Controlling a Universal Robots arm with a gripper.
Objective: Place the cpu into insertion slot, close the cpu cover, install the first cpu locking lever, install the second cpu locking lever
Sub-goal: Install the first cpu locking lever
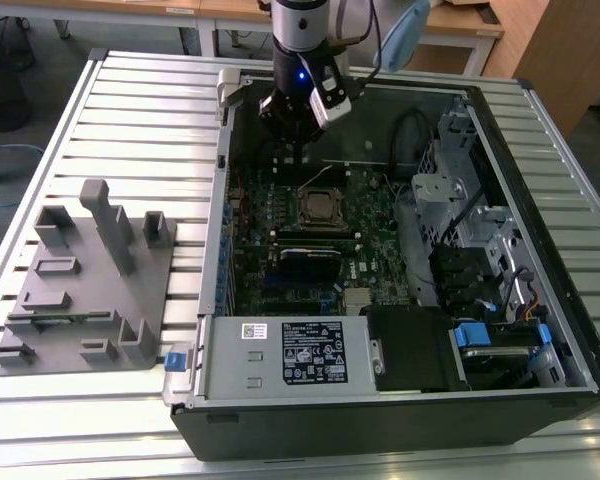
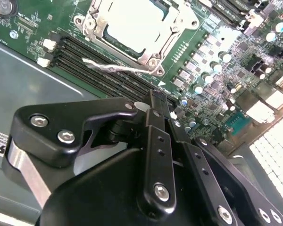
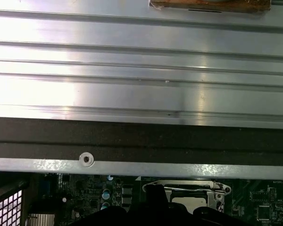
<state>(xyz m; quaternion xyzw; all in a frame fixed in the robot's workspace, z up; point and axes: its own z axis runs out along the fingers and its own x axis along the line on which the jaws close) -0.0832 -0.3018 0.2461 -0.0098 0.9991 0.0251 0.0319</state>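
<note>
The cpu lies in the insertion slot on the green board, with the cpu cover down over it. The gripper, fingers pressed together and holding nothing, hangs just beside the socket, near a thin wire lever along its edge. Locking that lever looks like the step in hand. It probably calls for a steady push on the wire alone, clear of the memory slots.

The cpu lies in the insertion slot, inside the case.
</note>
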